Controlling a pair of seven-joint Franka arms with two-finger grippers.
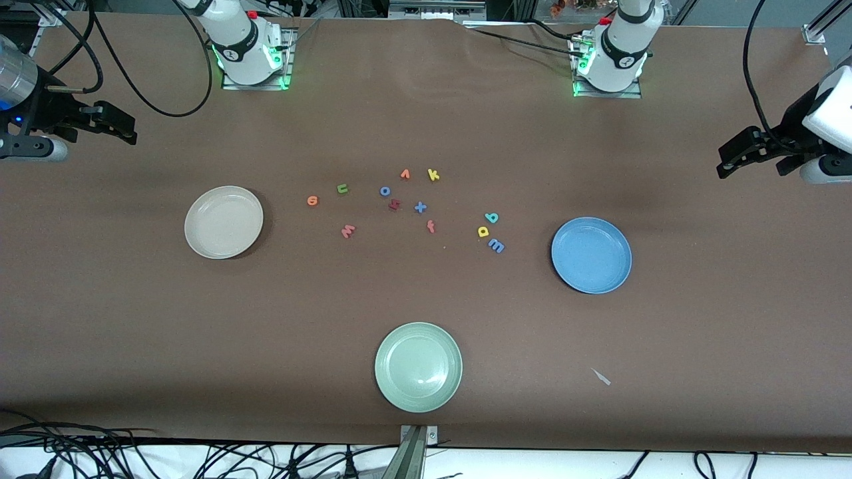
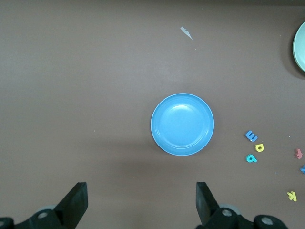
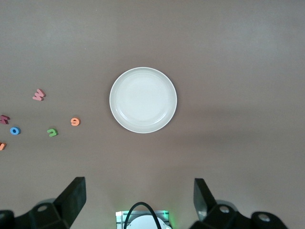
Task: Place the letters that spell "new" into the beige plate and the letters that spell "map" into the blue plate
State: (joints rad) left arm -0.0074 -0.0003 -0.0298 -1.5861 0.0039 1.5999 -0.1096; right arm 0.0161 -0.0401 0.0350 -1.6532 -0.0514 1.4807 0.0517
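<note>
The empty beige plate (image 1: 223,221) (image 3: 143,100) lies toward the right arm's end. Beside it are the orange e (image 1: 312,200), green n (image 1: 343,189) and salmon w (image 1: 347,231). The blue plate (image 1: 591,255) (image 2: 182,124), also empty, lies toward the left arm's end. Close to it sit the teal p (image 1: 491,217), yellow a (image 1: 484,231) and blue m (image 1: 496,245). My left gripper (image 1: 732,158) (image 2: 141,200) hangs open high over its end of the table. My right gripper (image 1: 123,126) (image 3: 138,200) hangs open high over its own end. Neither holds anything.
A pale green plate (image 1: 418,366) sits nearest the front camera. Mid-table lie a blue o (image 1: 385,191), orange v (image 1: 405,174), yellow k (image 1: 433,175), dark red letter (image 1: 395,205), blue x (image 1: 420,207) and red f (image 1: 430,227). A small paper scrap (image 1: 602,377) lies near the front edge.
</note>
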